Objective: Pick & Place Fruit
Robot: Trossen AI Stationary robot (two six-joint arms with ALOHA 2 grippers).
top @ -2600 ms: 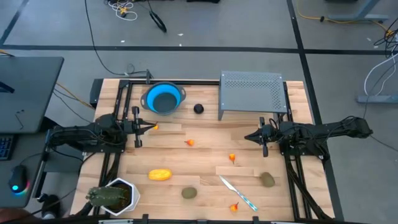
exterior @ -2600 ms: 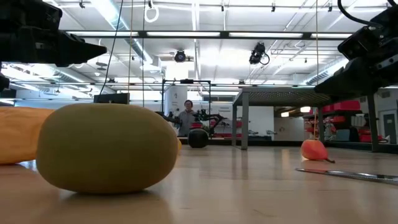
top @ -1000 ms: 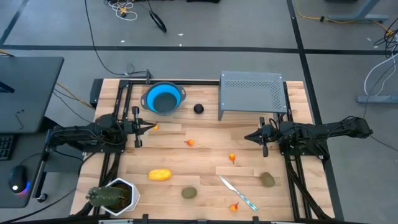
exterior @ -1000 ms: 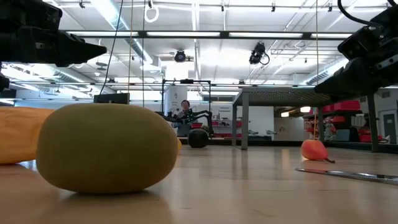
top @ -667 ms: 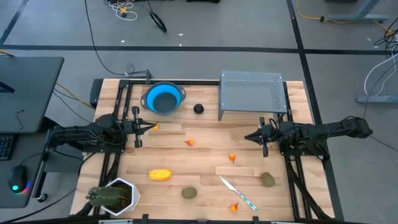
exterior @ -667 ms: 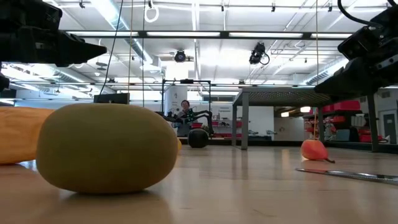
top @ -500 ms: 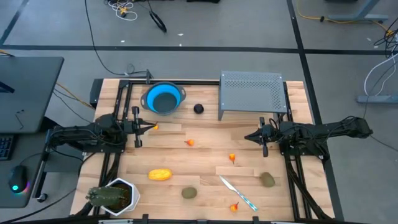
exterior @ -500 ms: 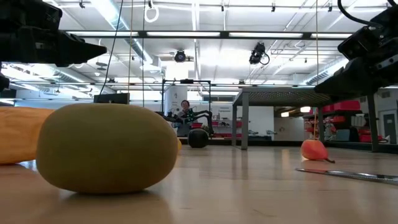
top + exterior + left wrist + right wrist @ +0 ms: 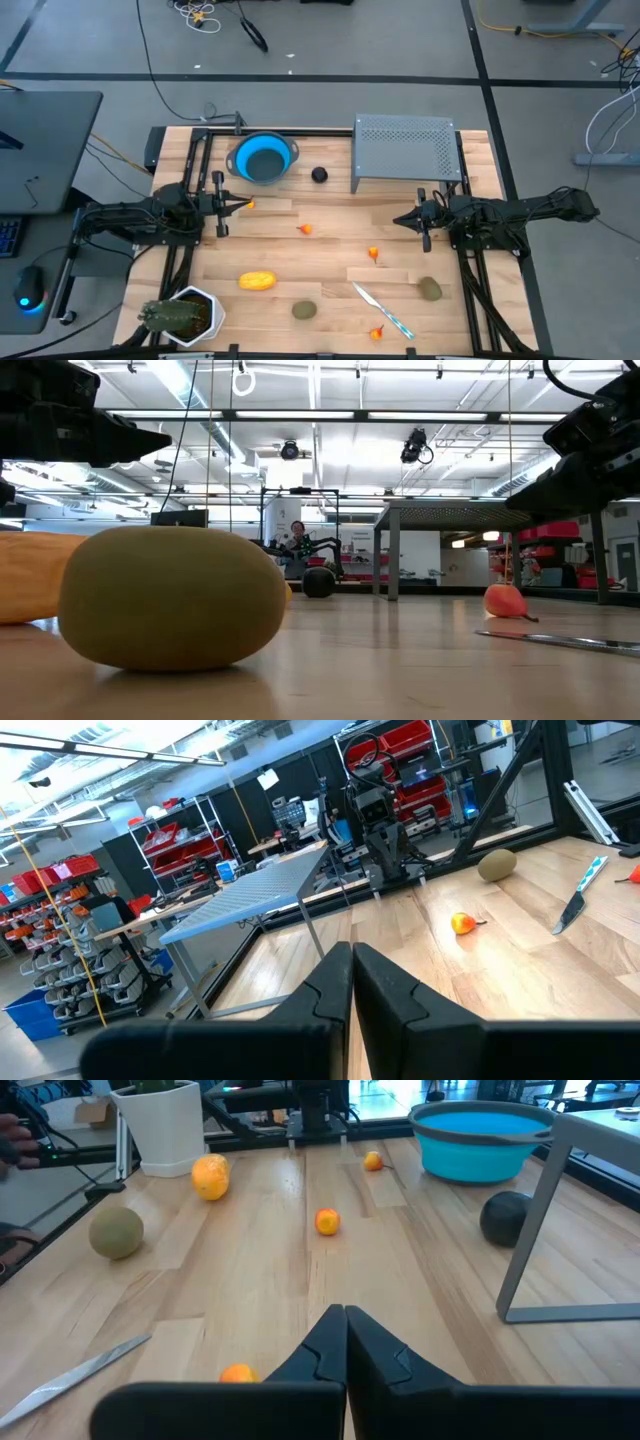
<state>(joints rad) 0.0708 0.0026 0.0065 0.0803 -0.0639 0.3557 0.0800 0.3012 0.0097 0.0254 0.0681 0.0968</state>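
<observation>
Both arms hover still above the table, fingers shut on nothing. My left gripper (image 9: 230, 204) (image 9: 352, 960) is at the left side, my right gripper (image 9: 400, 221) (image 9: 345, 1325) at the right side. On the wood lie a yellow oblong fruit (image 9: 256, 281) (image 9: 210, 1177), two olive-brown ones (image 9: 304, 311) (image 9: 429, 289) and a black ball (image 9: 319, 175) (image 9: 505, 1217). Tiny orange bits lie at several spots: one just off my left fingertips (image 9: 250, 205), one mid-table (image 9: 306, 229), one nearer my right gripper (image 9: 374, 253), one at the near edge (image 9: 378, 333).
A blue bowl (image 9: 263, 158) and a grey perforated rack (image 9: 405, 150) stand along the far edge. A light-blue-handled knife (image 9: 383, 312) lies near the front, and a spiky plant in a white pot (image 9: 180, 315) stands at the near left corner. A person (image 9: 298, 538) sits far behind the table.
</observation>
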